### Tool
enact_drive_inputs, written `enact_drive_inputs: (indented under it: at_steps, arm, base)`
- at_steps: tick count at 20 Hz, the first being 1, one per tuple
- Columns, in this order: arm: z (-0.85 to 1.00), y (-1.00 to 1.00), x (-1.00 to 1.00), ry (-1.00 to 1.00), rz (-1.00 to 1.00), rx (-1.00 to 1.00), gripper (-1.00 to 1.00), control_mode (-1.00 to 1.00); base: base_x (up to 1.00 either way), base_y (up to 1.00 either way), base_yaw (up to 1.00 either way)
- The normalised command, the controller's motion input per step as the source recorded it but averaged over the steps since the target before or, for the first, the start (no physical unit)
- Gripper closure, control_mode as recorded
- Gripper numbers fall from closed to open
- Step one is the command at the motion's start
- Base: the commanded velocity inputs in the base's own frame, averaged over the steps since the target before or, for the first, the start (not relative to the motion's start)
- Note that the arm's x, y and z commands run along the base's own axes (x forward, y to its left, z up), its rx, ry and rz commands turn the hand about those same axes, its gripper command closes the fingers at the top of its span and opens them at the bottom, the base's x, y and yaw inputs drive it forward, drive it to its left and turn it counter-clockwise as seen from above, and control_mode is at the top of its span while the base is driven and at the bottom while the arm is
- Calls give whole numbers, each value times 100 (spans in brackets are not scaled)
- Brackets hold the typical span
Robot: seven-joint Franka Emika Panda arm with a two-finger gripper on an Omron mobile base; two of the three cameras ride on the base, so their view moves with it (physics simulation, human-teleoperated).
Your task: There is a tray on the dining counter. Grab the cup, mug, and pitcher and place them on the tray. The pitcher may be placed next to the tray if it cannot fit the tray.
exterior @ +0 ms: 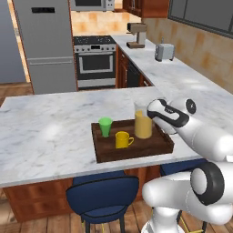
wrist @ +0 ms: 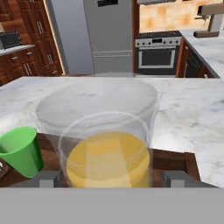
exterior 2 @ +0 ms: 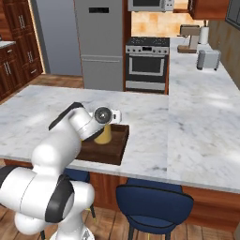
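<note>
Counter point(exterior: 50, 123) spans frame centre. Tray point(exterior: 136, 149) centre-right on counter, carrying pitcher point(exterior: 143, 122), mug point(exterior: 123, 139), cup point(exterior: 105, 126). End effector point(exterior: 154, 117) just right of pitcher; hand view: fingers point(wrist: 49, 178) spread either side, jaws released, pitcher between them.

No words, labels, brands, numbers or signs can be read on anything here, near or far in the kitchen.
</note>
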Motion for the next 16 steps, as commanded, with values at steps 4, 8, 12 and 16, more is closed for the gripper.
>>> enact_drive_inputs:
  at_steps: [4,8,12,16]
  arm:
    - [0,0,0,0,0,0,-100,-100]
    - [0,0,-8,0,0,0,-100,-100]
    - [0,0,-36,0,0,0,-100,-100]
    - [1,0,-45,0,0,0,-100,-100]
  base:
    - [0,0,0]
    - [0,0,0]
    - [0,0,0]
    - [0,0,0]
